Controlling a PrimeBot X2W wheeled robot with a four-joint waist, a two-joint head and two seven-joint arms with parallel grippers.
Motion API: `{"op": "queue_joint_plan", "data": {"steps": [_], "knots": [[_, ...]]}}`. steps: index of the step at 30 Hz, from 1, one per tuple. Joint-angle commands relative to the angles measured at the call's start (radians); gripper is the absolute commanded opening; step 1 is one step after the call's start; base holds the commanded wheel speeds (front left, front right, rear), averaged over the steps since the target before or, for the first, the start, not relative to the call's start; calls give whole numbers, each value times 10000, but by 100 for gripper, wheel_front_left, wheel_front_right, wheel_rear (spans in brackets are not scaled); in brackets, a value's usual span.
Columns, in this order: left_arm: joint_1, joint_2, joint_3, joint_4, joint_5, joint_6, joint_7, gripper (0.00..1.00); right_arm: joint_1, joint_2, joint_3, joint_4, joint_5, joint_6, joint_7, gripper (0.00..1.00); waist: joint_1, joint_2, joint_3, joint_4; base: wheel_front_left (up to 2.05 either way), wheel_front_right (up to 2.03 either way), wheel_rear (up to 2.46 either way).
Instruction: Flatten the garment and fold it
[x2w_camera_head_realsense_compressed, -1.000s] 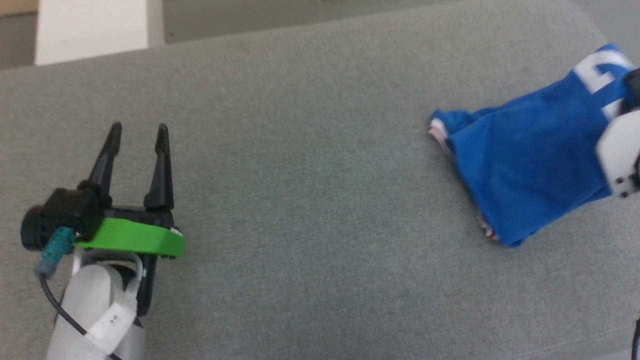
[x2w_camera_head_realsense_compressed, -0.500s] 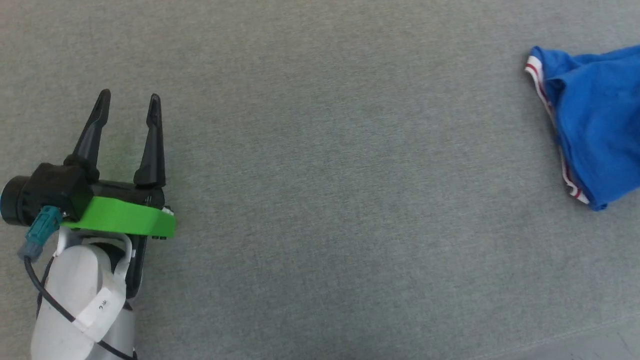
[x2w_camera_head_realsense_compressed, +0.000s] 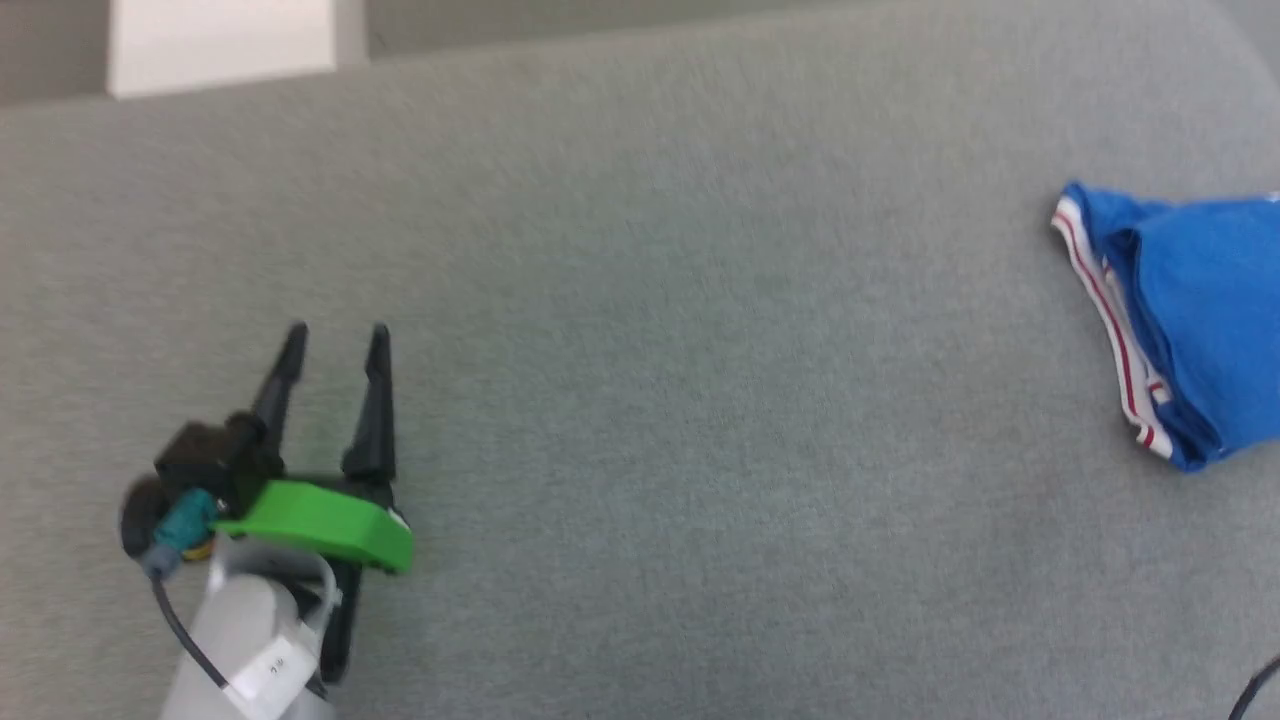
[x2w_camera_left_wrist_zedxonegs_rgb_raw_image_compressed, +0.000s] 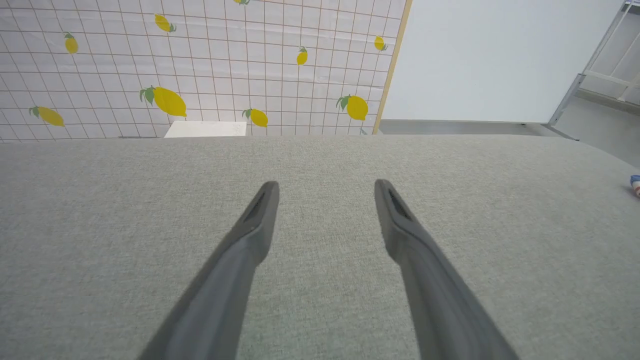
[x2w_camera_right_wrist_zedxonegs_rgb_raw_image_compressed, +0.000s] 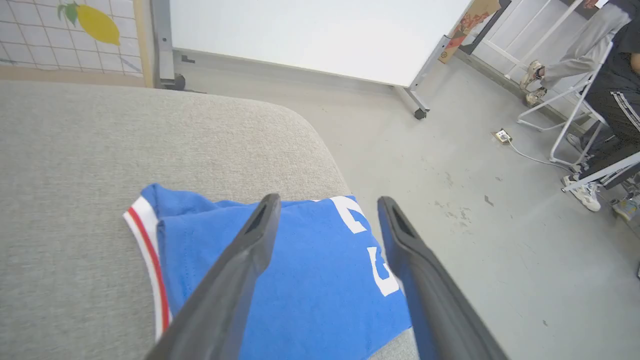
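The garment (x2w_camera_head_realsense_compressed: 1195, 315), bright blue with red-and-white trim, lies folded over at the right edge of the grey surface (x2w_camera_head_realsense_compressed: 650, 350). In the right wrist view the garment (x2w_camera_right_wrist_zedxonegs_rgb_raw_image_compressed: 310, 280) rests near the surface's rounded corner, white lettering showing, and my right gripper (x2w_camera_right_wrist_zedxonegs_rgb_raw_image_compressed: 325, 202) hovers above it, open, with nothing between its fingers. My left gripper (x2w_camera_head_realsense_compressed: 335, 340) sits far to the left in the head view, open and empty. The left wrist view has its fingers (x2w_camera_left_wrist_zedxonegs_rgb_raw_image_compressed: 325, 187) spread over bare grey cloth, with a sliver of the garment (x2w_camera_left_wrist_zedxonegs_rgb_raw_image_compressed: 635, 185) at the far right.
The grey surface ends in a rounded corner (x2w_camera_right_wrist_zedxonegs_rgb_raw_image_compressed: 310, 130), with bare floor (x2w_camera_right_wrist_zedxonegs_rgb_raw_image_compressed: 475, 225) beyond it. A whiteboard on wheels (x2w_camera_right_wrist_zedxonegs_rgb_raw_image_compressed: 320, 35) and a lemon-patterned panel (x2w_camera_left_wrist_zedxonegs_rgb_raw_image_compressed: 200, 65) stand behind. A seated person's legs (x2w_camera_right_wrist_zedxonegs_rgb_raw_image_compressed: 595, 100) and a white chair frame are at the far right.
The right gripper has let go of the garment, which now lies on the surface. The head camera shifted, so the whole view moved; the left gripper stays open.
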Motion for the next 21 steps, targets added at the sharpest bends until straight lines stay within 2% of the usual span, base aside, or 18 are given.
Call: {"op": "queue_joint_plan", "data": {"steps": [1, 12, 21], "knots": [[153, -131, -27, 134, -196, 34, -69, 100, 425, 162, 136, -332, 349, -19, -214, 100, 0, -1, -1558, 820, 0, 0, 0], [843, -466, -174, 877, -425, 198, -133, 100, 3358, 1228, 1690, -2754, 2421, -19, -1543, 100, 0, -1, -2925, 1659, 0, 0, 0], [1071, -487, -362, 1170, -415, 239, -147, 100, 5010, 1838, 2969, -3473, 2846, -19, -2583, 100, 0, -1, -3354, 2059, 0, 0, 0]]}}
